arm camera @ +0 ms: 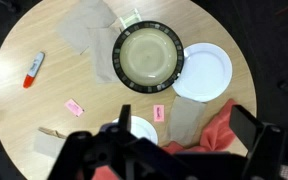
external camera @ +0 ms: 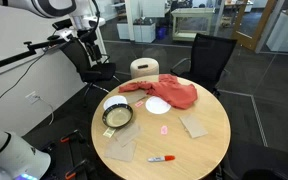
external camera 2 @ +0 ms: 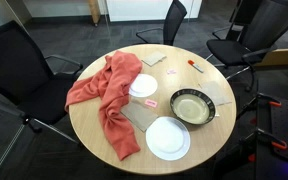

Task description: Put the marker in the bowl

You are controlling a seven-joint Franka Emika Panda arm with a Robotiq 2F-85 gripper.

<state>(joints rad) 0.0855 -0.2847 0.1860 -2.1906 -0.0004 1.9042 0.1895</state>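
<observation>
Wrist view looks straight down on almost the whole round worktop (arm camera: 54, 90), so the arm (external camera: 54, 8) is held high and back from the things, with the wrist pointing downward. In an exterior view it stands beyond the rim of the worktop, folded and raised, not over any object.

The gripper (arm camera: 184, 140) shows as two dark fingers at the bottom of the wrist view, set wide apart with nothing between them. It is empty and spread. In the exterior views it is too small and dark to confirm this, so that reading probably rests on the wrist camera alone.

The marker (arm camera: 33, 69) lies flat on bare wood near the worktop's edge, its length roughly along the edge. It is well apart from the bowl (arm camera: 144, 55), and a tan cloth (arm camera: 84, 40) lies between the two. The bowl sits upright and looks empty, and a white plate (arm camera: 206, 70) lies just beside it.

By my judgement the task has not begun in earnest, and the step in hand is the approach to the marker. The next move calls for carrying the wrist across to the marker, turning the fingers to straddle its thin body crosswise, and descending low enough to pinch it off the flat surface.
</observation>
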